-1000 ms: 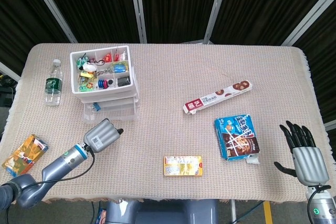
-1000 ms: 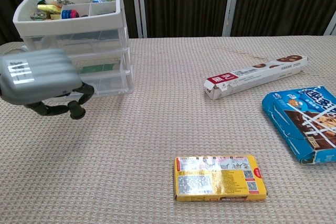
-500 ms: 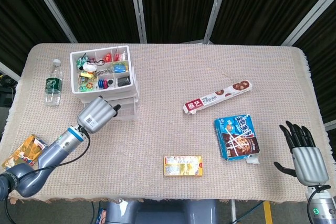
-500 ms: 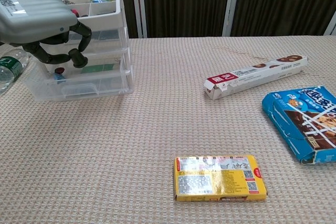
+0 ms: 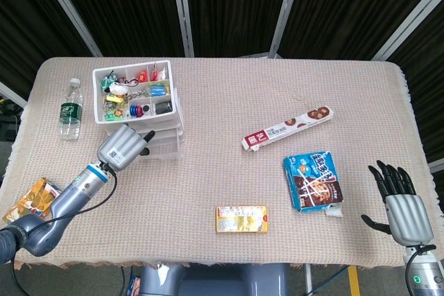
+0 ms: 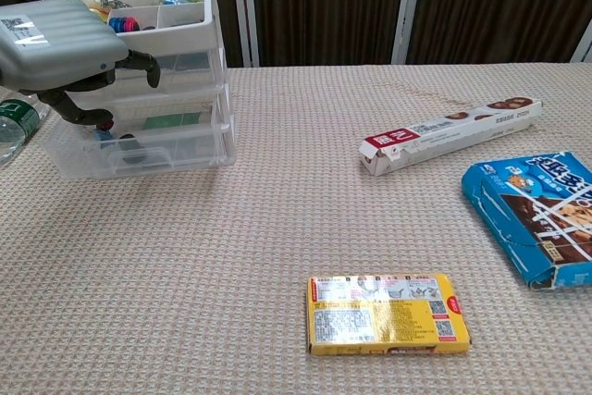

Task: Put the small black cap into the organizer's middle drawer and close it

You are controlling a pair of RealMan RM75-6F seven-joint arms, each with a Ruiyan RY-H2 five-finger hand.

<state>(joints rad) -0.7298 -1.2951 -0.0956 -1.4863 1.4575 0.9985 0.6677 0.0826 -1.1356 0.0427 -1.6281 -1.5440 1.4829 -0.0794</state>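
The cloth-covered surface carries a white three-drawer organizer at its far left. The organizer's open top tray is packed with small colourful trinkets. A drawer stands pulled out, and a small dark object in it, apparently the black cap, lies just below the left hand, whose fingers are curled over the drawer front, holding nothing. The right hand hovers spread at the near right edge.
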